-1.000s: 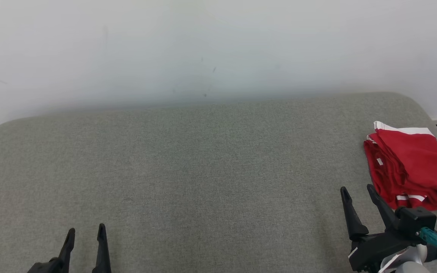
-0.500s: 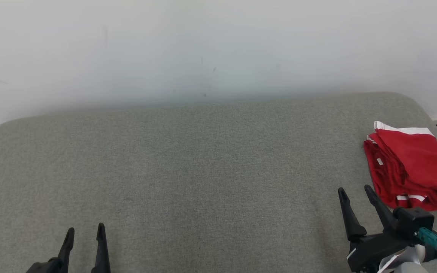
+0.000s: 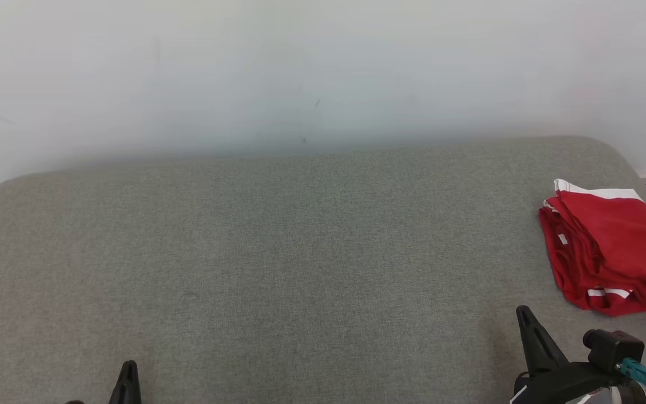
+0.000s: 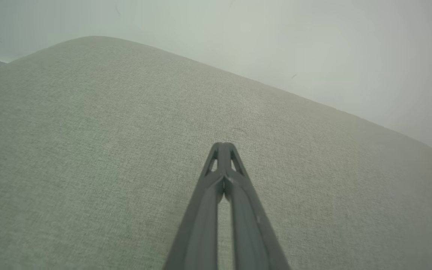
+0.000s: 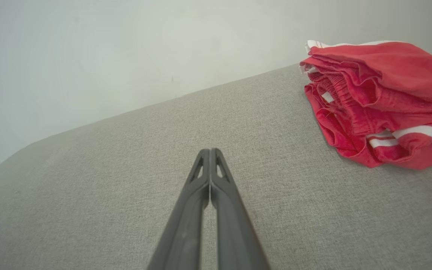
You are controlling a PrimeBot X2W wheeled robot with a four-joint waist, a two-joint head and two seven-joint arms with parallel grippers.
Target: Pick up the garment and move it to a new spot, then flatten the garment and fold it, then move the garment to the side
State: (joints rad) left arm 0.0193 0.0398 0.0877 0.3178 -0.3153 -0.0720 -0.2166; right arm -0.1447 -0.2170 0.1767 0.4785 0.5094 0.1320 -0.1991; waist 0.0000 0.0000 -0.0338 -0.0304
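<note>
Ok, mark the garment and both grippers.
garment (image 3: 614, 241): head view, top folded layer.
right gripper (image 5: 209, 150): right wrist view, tips of shut jaws.
left gripper (image 4: 223, 144): left wrist view, tips of shut jaws.

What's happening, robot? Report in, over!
Both jaws shut, empty: left gripper, right gripper. Red garment lying in folds at the grey cushion's right end, untouched. Nothing in the way. Over.

A grey fabric couch seat (image 3: 300, 252) meets a pale wall (image 3: 300, 67).
</note>
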